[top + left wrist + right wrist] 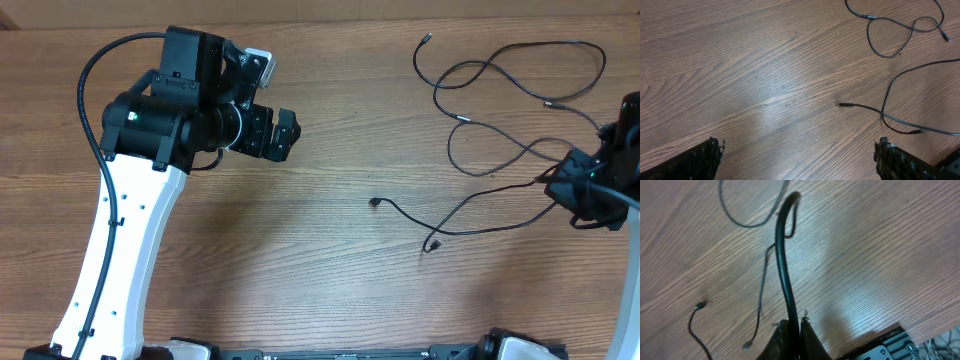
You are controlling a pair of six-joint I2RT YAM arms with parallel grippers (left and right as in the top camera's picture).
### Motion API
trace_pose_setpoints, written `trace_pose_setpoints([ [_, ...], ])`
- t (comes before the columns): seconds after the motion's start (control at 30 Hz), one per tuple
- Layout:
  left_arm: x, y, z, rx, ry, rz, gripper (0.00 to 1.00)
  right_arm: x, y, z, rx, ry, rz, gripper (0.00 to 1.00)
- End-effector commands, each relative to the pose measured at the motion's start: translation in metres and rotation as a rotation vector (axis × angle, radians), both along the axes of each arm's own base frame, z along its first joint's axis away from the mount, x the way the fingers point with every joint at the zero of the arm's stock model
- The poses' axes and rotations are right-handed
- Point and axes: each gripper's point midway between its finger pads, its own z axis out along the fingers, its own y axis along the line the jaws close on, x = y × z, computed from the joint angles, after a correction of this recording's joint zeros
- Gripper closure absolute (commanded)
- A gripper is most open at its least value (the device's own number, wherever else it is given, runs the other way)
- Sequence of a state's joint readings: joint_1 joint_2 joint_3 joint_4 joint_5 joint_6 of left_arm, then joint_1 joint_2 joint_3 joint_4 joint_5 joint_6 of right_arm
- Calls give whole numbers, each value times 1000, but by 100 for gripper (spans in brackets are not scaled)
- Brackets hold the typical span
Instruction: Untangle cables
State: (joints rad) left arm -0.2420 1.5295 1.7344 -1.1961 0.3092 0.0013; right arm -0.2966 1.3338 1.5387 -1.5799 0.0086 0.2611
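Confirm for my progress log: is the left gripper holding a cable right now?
No: the left gripper stands wide open above the table, and the cables lie ahead of it, clear of its fingers.

Overhead looks straight down; wrist views hover close above the table [330,280] (all share cables [860,106]).

Your left arm [125,240] reaches up from the near edge of the table and bends at the wrist. This points the left gripper [274,98] off to the right, with its jaws spread wide and its fingers [700,160] far apart at the bottom corners of the wrist view. Your right arm [628,150] stands at the far right, and the right gripper [792,332] is pinched tight on a cable [782,255] that runs straight out from between its fingertips.
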Motion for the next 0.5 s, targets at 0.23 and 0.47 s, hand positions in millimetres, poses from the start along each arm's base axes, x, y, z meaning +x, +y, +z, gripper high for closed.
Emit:
trace_pose_setpoints([
  [0.23,-2,2,4,-2,-11,12,0,-1,-44,-15,-16,58,-152,93],
  [0.47,-2,2,4,-3,-11,12,0,-3,-64,-21,-30,71,-215,93],
])
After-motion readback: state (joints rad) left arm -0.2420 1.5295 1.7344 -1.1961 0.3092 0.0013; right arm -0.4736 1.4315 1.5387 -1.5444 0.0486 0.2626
